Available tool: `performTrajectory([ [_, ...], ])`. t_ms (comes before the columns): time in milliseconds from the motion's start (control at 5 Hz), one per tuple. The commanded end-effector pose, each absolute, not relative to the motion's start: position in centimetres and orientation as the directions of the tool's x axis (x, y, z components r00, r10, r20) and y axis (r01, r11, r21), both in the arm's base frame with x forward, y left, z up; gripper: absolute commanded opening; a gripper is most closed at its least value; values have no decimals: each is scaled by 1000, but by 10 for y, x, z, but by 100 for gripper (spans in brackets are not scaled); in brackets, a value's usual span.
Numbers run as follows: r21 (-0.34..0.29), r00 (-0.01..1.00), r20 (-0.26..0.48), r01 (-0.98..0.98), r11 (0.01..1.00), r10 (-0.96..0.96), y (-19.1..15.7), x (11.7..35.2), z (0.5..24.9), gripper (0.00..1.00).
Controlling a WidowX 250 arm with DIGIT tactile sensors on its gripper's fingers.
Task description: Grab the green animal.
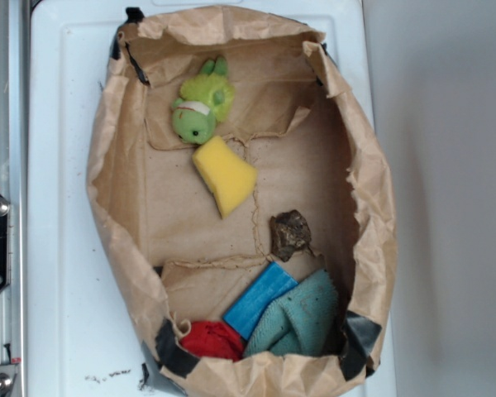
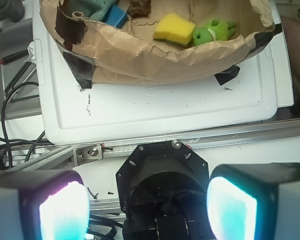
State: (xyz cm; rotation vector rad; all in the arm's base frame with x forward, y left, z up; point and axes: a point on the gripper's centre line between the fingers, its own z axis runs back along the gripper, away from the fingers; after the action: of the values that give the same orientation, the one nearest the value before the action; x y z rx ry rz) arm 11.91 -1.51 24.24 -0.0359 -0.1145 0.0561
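The green animal (image 1: pixel 202 102) is a small lime-green plush with a darker round head and a white-and-red neck band. It lies in the far left part of the brown paper bag (image 1: pixel 116 141), just above the yellow sponge (image 1: pixel 224 176). In the wrist view it (image 2: pixel 213 31) lies at the top right behind the bag's rim, next to the sponge (image 2: pixel 174 28). My gripper (image 2: pixel 147 210) is open and empty, its two fingers wide apart, over the robot's black base and well away from the bag. The gripper is out of the exterior view.
In the bag also lie a brown lump (image 1: pixel 290 233), a blue block (image 1: pixel 260 299), a teal folded cloth (image 1: pixel 302 318) and a red item (image 1: pixel 212 340). The bag sits on a white tray (image 1: pixel 58 273). A metal rail (image 2: pixel 190 142) and cables (image 2: pixel 15 100) lie near the gripper.
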Motion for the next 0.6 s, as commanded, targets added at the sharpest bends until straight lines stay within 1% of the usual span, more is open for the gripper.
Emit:
performTrajectory([
  [0, -39, 992, 113, -54, 998, 58, -15, 119, 242, 100],
  [200, -20, 976, 100, -194, 981, 195, -4, 165, 224, 100],
  [400, -17, 937, 103, -334, 942, 334, 5, 199, 213, 100],
])
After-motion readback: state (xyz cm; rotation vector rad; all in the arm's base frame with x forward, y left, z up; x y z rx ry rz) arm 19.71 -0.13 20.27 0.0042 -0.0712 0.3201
